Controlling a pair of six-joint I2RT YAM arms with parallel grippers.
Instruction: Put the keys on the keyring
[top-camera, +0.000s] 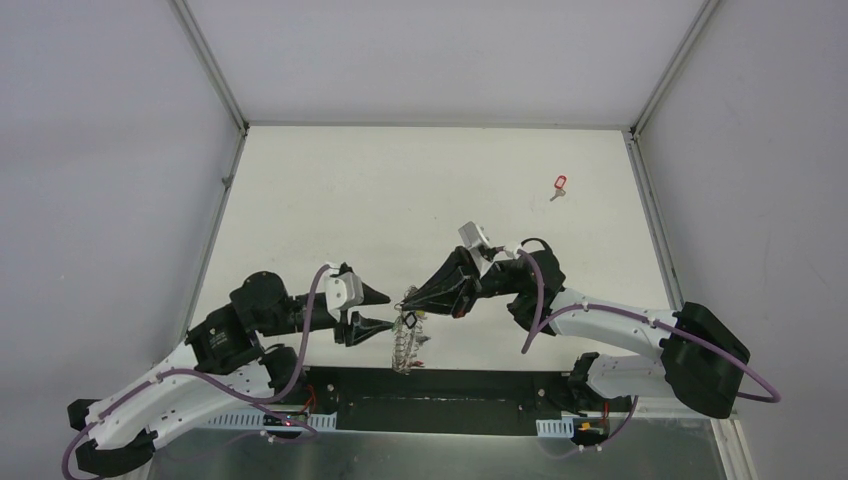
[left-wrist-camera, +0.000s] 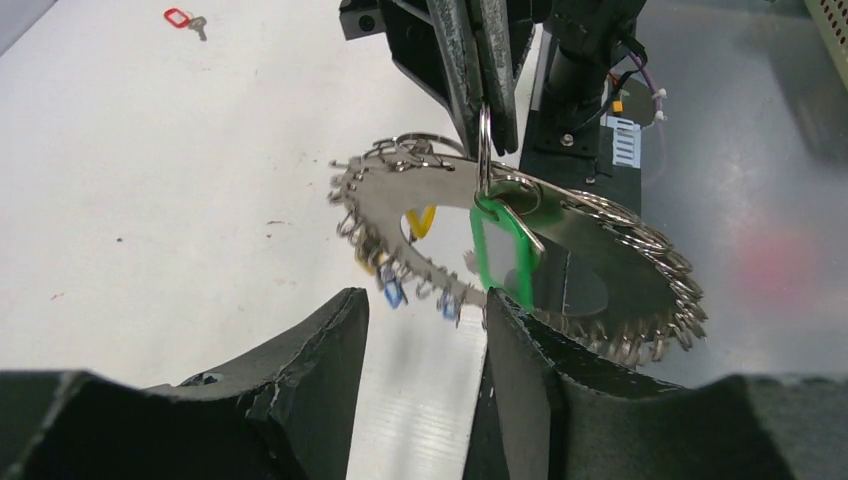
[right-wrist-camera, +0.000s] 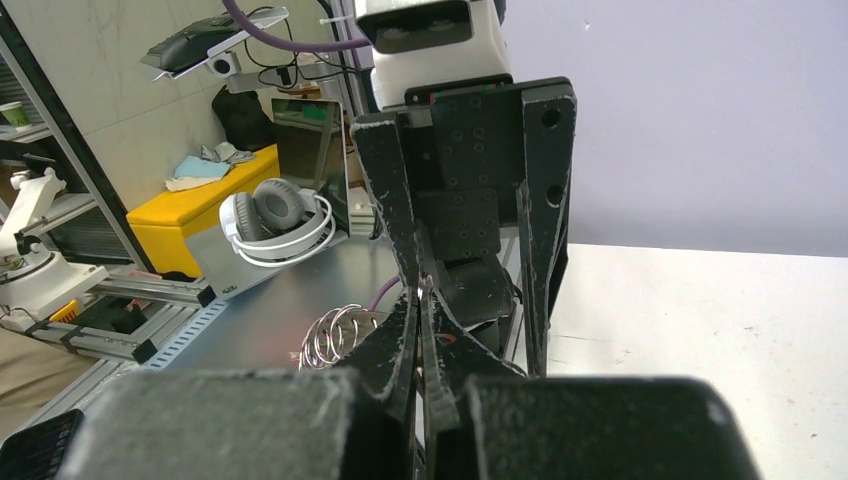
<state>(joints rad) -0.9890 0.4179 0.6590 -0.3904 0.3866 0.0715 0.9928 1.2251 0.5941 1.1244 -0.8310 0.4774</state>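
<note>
My right jaws are clamped shut on a small ring at the rim of the keyring, which hangs tilted below them. My left jaws stand half open and empty, with the keyring and its green-tagged key just ahead of their tips.

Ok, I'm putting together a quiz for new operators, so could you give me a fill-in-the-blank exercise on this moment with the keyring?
1. The loose key lying on the table is marked in ___.
2. The keyring hangs from the right gripper, whose jaws are ___.
3. The left gripper has its jaws standing ___.
4. The key tag nearest the left gripper's fingers is ___.

Missing words: red; shut; open; green.
</note>
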